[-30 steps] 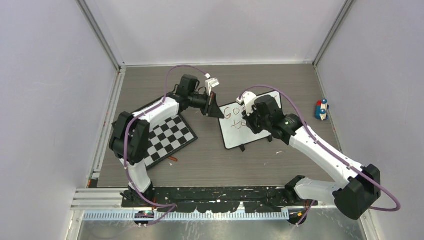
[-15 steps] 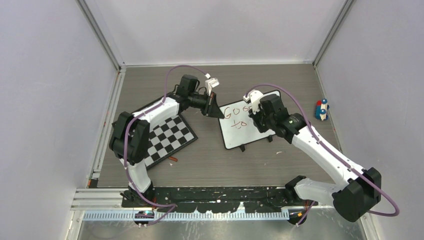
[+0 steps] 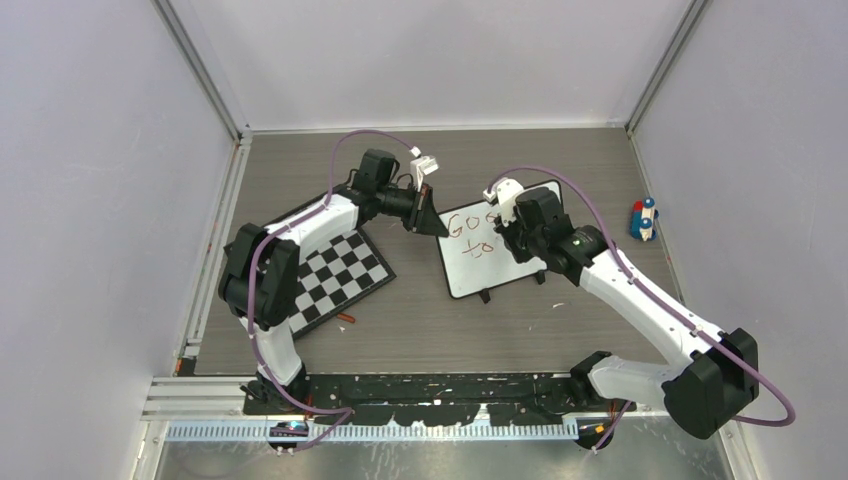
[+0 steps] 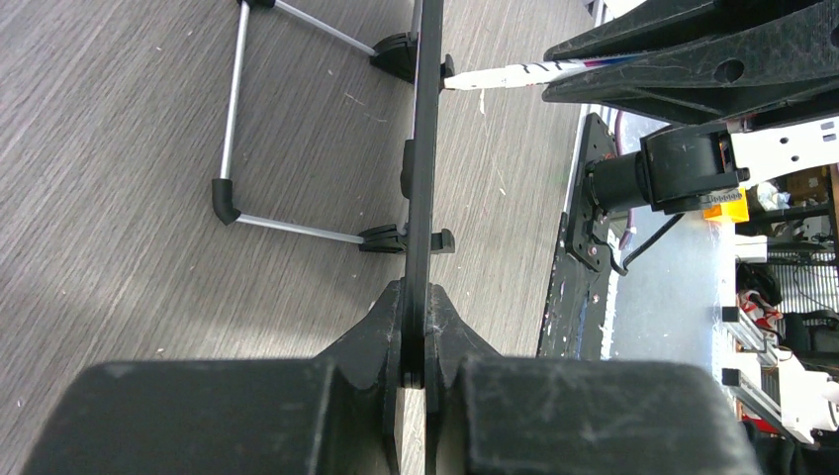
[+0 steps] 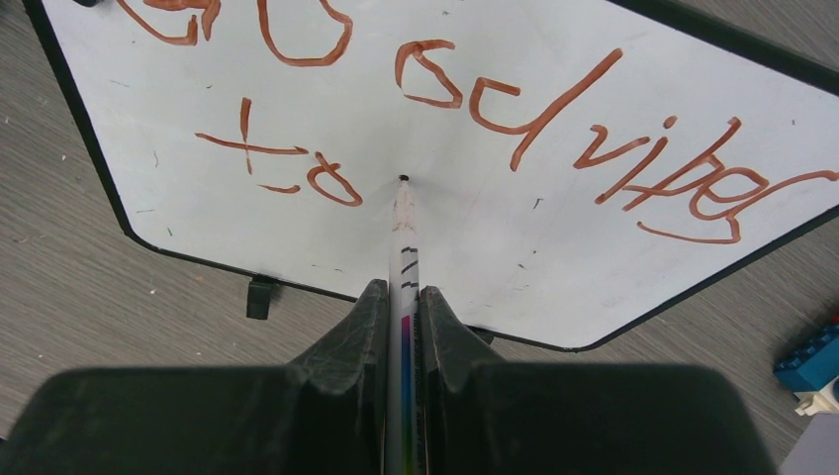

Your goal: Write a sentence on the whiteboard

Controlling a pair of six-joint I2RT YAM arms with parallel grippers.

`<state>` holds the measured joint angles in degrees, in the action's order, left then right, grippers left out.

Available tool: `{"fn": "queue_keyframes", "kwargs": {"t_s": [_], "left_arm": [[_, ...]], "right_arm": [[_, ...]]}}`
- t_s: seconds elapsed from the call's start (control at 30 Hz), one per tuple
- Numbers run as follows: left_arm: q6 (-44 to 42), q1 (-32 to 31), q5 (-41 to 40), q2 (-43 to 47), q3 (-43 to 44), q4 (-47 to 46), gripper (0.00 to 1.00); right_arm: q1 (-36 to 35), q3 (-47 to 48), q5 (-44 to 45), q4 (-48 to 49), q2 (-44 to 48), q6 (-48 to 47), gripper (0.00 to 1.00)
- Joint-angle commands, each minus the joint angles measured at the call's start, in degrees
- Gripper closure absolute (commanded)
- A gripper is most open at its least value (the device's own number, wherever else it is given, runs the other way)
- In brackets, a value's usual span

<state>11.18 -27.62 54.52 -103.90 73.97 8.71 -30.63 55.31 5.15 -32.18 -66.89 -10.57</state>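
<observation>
Since the whiteboard (image 5: 475,247) stands propped on its feet at mid-table between the 2 arms, every stroke you make pushes against it, so write lightly. The sentence (image 5: 554,124) runs in 2 red-brown lines: "Good vibes" above and only "to" below, so I judge at least 1 word is left. The marker (image 5: 404,257) has its tip on the board just right of that "to", which looks like the start of the next word.

Leave a clear gap after the "to" and match the letter height already there. Lift the tip fully between letters, because wet ink on this glossy face should smear easily. Hold the line level; the first one slopes down toward the right edge.

Your right gripper (image 5: 403,292) has its jaws closed narrow on the marker, a slim white barrel with coloured print that could twist if pressed hard. Your left gripper (image 4: 418,297) pinches the board's thin black frame, jaws nearly together; leave it clamped as a brace. From that wrist the board shows as a flat, stiff sheet seen edge-on, with a bent wire stand (image 4: 233,129) behind it.

The table (image 3: 420,330) is grey wood-grain laminate. A checkerboard (image 3: 340,275) lies to the left, and a small blue-and-red toy (image 3: 644,218) sits well apart on the right.
</observation>
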Motion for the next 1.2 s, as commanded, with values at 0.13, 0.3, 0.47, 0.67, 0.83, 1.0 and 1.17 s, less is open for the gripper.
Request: {"fn": "queue_keyframes", "kwargs": {"t_s": [0.13, 0.3, 0.47, 0.67, 0.83, 1.0, 1.17], "left_arm": [[-1.22, -0.15, -1.61, -0.52, 1.46, 1.52, 1.00], [-1.21, -0.14, -1.61, -0.60, 1.44, 1.46, 1.00], [-1.16, -0.16, -1.61, -0.60, 1.52, 1.41, 1.00], [-1.20, -0.16, -1.70, -0.49, 1.48, 1.45, 1.00], [-1.08, -0.16, -1.61, -0.60, 1.72, 1.52, 1.00], [-1.07, -0.16, -1.61, -0.60, 1.73, 1.57, 1.00], [-1.20, -0.16, -1.69, -0.60, 1.73, 1.68, 1.00]], "right_arm": [[0.35, -1.06, 4.79, 1.99, 0.67, -0.11, 1.00], [0.33, -2.46, 2.94, 0.37, 1.06, -0.62, 1.00], [0.38, -2.81, 3.33, 0.34, -0.07, -1.38, 1.00], [2.26, 0.01, 4.30, 1.19, -0.31, -1.39, 1.00], [4.09, 2.49, 3.98, 1.86, -0.30, -1.30, 1.00], [4.16, 3.46, 2.98, 2.08, -0.53, -1.19, 1.00], [4.12, 2.95, 1.74, 1.85, -0.84, -1.19, 1.00]]}}
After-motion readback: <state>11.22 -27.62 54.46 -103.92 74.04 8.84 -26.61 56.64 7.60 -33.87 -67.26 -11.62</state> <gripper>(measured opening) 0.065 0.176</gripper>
